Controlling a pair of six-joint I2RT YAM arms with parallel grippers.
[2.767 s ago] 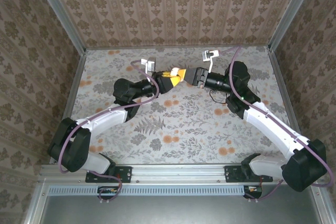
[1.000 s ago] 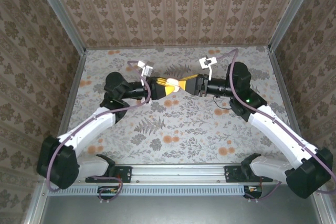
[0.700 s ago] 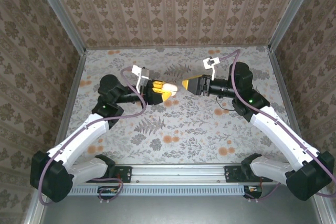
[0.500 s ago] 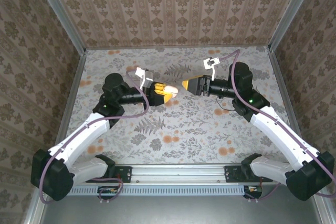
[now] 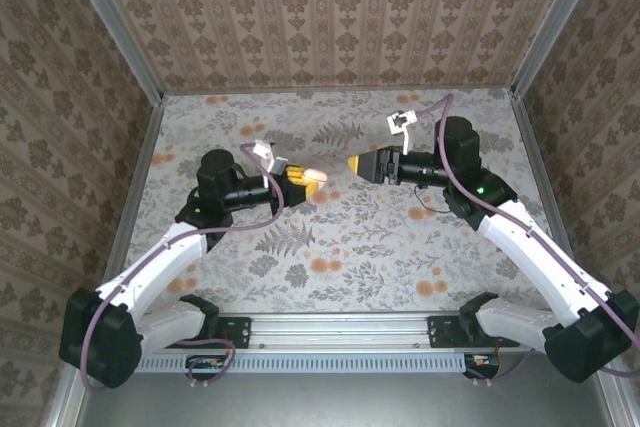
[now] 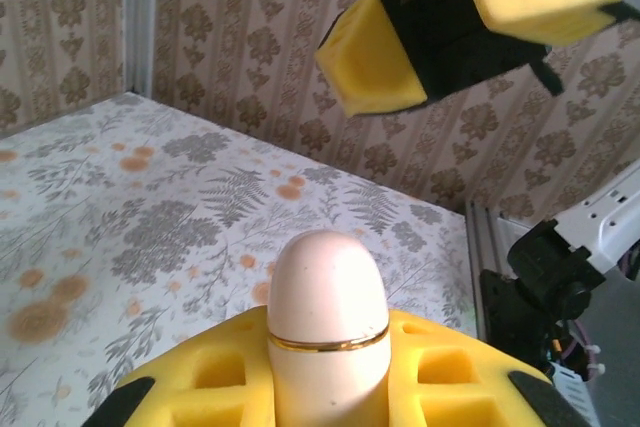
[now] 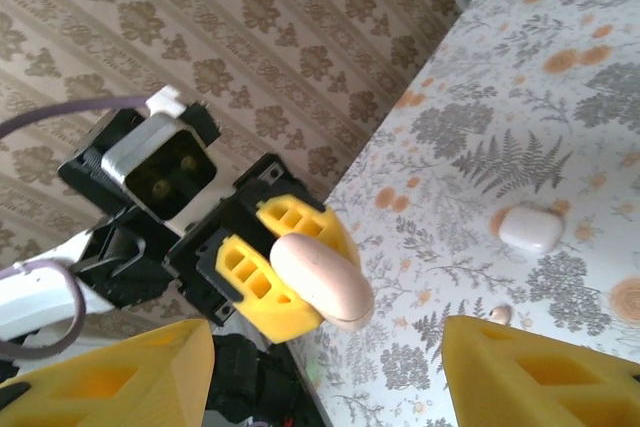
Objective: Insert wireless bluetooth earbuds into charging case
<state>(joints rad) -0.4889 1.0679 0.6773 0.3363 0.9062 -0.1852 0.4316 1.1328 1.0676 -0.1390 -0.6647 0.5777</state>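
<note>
Your left gripper point(image 5: 297, 181) was clamped on a cream capsule point(image 6: 327, 317). Your right gripper point(image 5: 355, 164) faced it, fingers apart; the case point(image 7: 530, 229) lay on the table point(image 7: 560, 97).

No legible txt, labels or nos. anywhere in view.

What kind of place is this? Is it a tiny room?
Probably a robot practice booth, not a real room: two robot arms bolted to a metal rail, a flowery tabletop, and wallpapered panels closing it in.
</note>
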